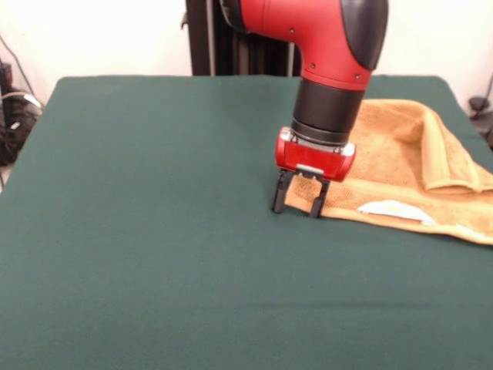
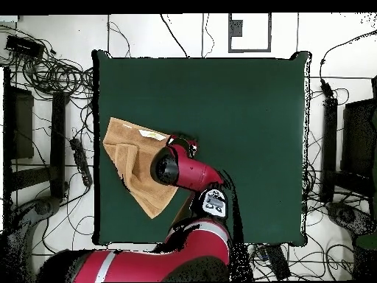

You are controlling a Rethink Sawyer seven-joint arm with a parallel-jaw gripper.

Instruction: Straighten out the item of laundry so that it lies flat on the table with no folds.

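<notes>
The orange-tan towel (image 1: 400, 154) lies on the right side of the green table (image 1: 154, 231), near its right edge. One part is folded over itself along a raised ridge (image 1: 451, 158). Its white label (image 1: 393, 208) shows at the near edge. My gripper (image 1: 298, 202) slants down at the towel's left corner, with its tips at the cloth. The fingers (image 1: 279, 199) stand apart with the corner between them. In the overhead view the towel (image 2: 129, 166) lies at the table's (image 2: 243, 133) left edge, and the arm's wrist (image 2: 177, 166) covers its right part and the gripper.
Cables (image 2: 55, 74) and dark equipment lie on the floor around the table. A black column (image 1: 208, 38) stands behind the robot. The towel's far end stops just short of the table's edge (image 2: 97, 158).
</notes>
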